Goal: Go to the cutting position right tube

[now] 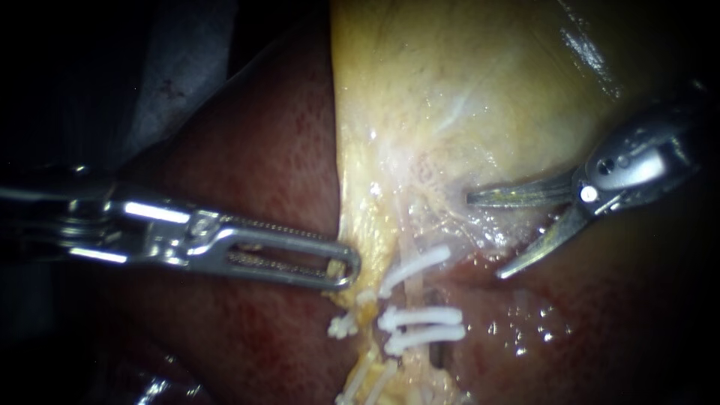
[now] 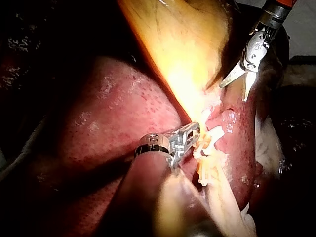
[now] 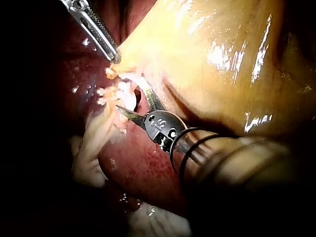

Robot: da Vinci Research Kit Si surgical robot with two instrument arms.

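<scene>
Right instrument (image 1: 485,237): blades held parted, just short of clips (image 1: 420,319); right tube (image 1: 410,291) not yet straddled. Left instrument (image 1: 346,265): jaws clenched on gallbladder (image 1: 450,90) beside clips.

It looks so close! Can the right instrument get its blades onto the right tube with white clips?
Probably yes: the right instrument, blades open, sits just beside the right tube, nothing in between.

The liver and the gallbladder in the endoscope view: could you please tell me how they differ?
The liver is dark red and speckled; the gallbladder is pale yellow. The liver spreads broad on both sides, while the gallbladder narrows downward toward the white clips. Both glisten wet.
</scene>
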